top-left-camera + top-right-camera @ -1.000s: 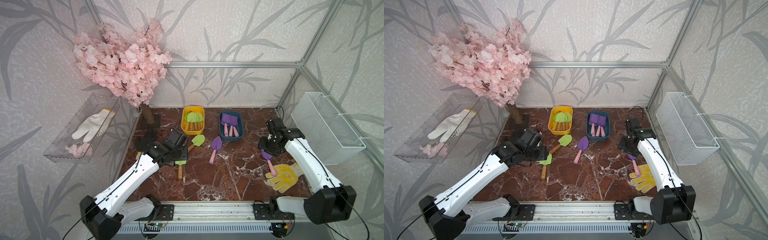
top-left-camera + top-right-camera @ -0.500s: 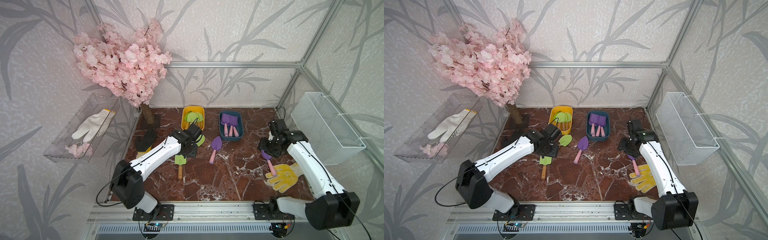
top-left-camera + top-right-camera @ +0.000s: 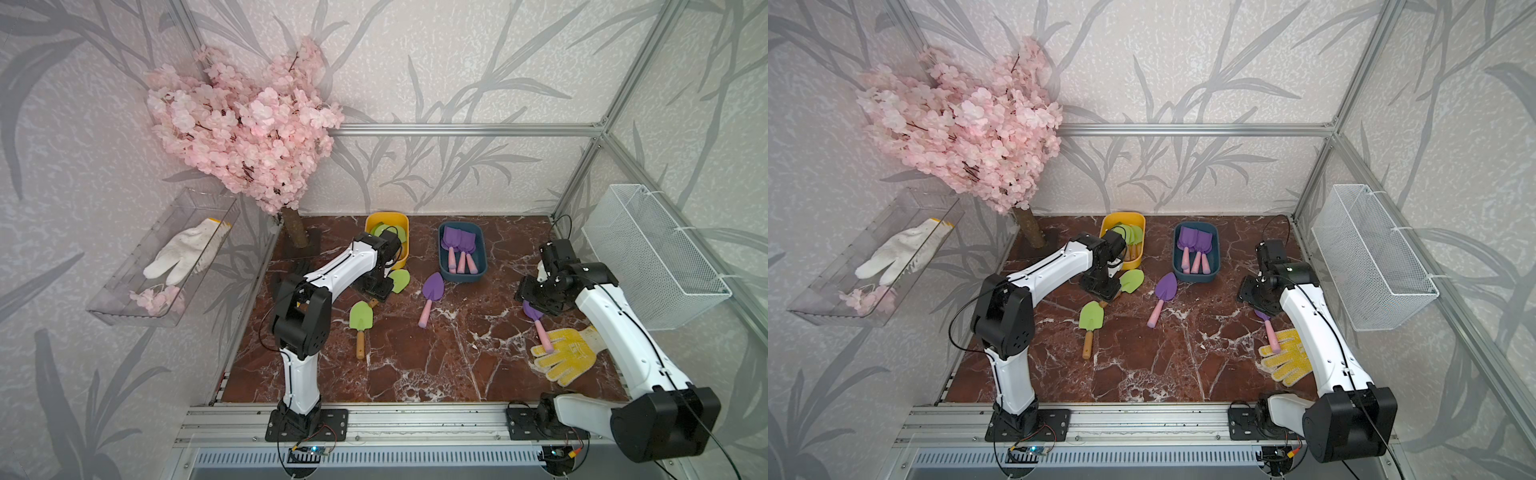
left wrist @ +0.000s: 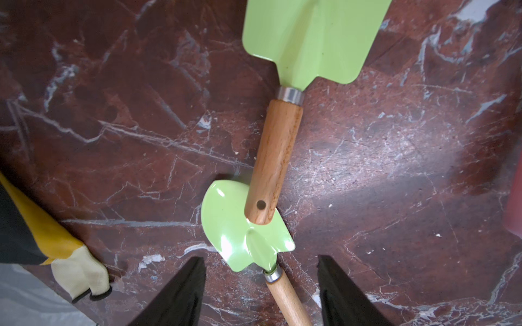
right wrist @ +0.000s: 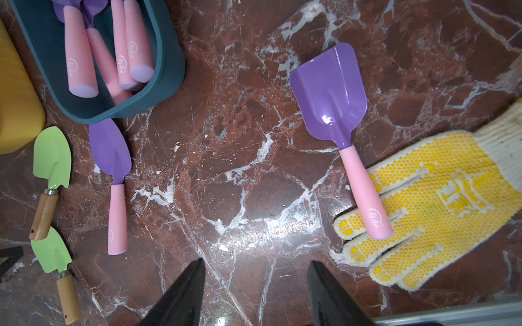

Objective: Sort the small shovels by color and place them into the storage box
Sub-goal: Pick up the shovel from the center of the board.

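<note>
Right wrist view puts the nearest purple shovel with its pink handle across the yellow glove, my right gripper open and empty near it. My left gripper is open too, above a round green shovel whose blade carries the wooden handle of a square green shovel. Farther back, in both top views, a second purple shovel lies just before the blue box of purple ones, beside the yellow box of green ones.
</note>
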Robot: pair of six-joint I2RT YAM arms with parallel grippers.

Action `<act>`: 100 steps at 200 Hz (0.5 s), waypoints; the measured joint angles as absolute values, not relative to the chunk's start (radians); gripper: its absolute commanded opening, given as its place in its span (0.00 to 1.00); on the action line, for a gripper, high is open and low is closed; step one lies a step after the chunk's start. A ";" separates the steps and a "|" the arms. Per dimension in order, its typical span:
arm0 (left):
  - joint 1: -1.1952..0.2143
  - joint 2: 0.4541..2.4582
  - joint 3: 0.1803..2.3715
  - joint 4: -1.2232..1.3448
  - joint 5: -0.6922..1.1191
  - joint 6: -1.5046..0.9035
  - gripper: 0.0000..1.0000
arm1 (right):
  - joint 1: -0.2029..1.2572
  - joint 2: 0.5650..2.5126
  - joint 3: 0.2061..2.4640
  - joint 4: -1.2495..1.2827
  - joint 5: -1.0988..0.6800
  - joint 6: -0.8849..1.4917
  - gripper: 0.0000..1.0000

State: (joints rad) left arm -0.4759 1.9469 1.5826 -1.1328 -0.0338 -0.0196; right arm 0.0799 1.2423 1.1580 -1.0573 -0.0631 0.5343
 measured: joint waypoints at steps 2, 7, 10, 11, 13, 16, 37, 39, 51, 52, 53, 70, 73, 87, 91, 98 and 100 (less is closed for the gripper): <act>-0.476 1.949 1.584 -1.134 -0.030 -0.016 0.67 | 0.080 1.242 1.158 -1.057 -0.063 0.534 0.62; -0.476 1.955 1.586 -1.134 -0.024 -0.007 0.67 | 0.080 1.242 1.158 -1.057 -0.063 0.533 0.62; -0.476 1.957 1.588 -1.135 -0.022 -0.002 0.67 | 0.080 1.242 1.158 -1.057 -0.064 0.533 0.62; -0.476 1.958 1.589 -1.135 -0.021 -0.002 0.67 | 0.080 1.242 1.158 -1.057 -0.064 0.533 0.62; -0.476 1.961 1.590 -1.136 -0.019 0.002 0.67 | 0.080 1.242 1.158 -1.057 -0.064 0.532 0.62; -0.476 1.965 1.593 -1.137 -0.016 0.006 0.67 | 0.080 1.242 1.158 -1.057 -0.064 0.530 0.62; -0.476 1.996 1.617 -1.141 -0.012 0.027 0.67 | 0.079 1.242 1.158 -1.057 -0.065 0.529 0.62; -0.476 2.000 1.618 -1.139 -0.012 0.028 0.67 | 0.079 1.242 1.158 -1.057 -0.065 0.529 0.62; -0.477 2.011 1.618 -1.136 -0.013 0.035 0.67 | 0.079 1.242 1.158 -1.057 -0.065 0.527 0.62; -0.477 2.011 1.618 -1.137 -0.013 0.035 0.67 | 0.079 1.242 1.158 -1.057 -0.065 0.527 0.62; -0.477 2.012 1.618 -1.137 -0.013 0.036 0.67 | 0.079 1.242 1.158 -1.057 -0.064 0.526 0.62; -0.477 2.018 1.618 -1.133 -0.017 0.045 0.67 | 0.079 1.242 1.153 -1.052 -0.065 0.526 0.62; -0.477 2.018 1.618 -1.132 -0.019 0.046 0.67 | 0.079 1.243 1.151 -1.050 -0.065 0.525 0.62; -0.477 2.019 1.618 -1.128 -0.027 0.052 0.67 | 0.079 1.243 1.143 -1.047 -0.065 0.526 0.62; -0.477 2.020 1.618 -1.127 -0.028 0.053 0.67 | 0.079 1.243 1.141 -1.047 -0.065 0.526 0.62; -0.477 2.024 1.619 -1.126 -0.031 0.054 0.67 | 0.079 1.244 1.139 -1.046 -0.066 0.525 0.62; -0.477 2.027 1.619 -1.125 -0.032 0.055 0.67 | 0.079 1.245 1.139 -1.046 -0.067 0.525 0.62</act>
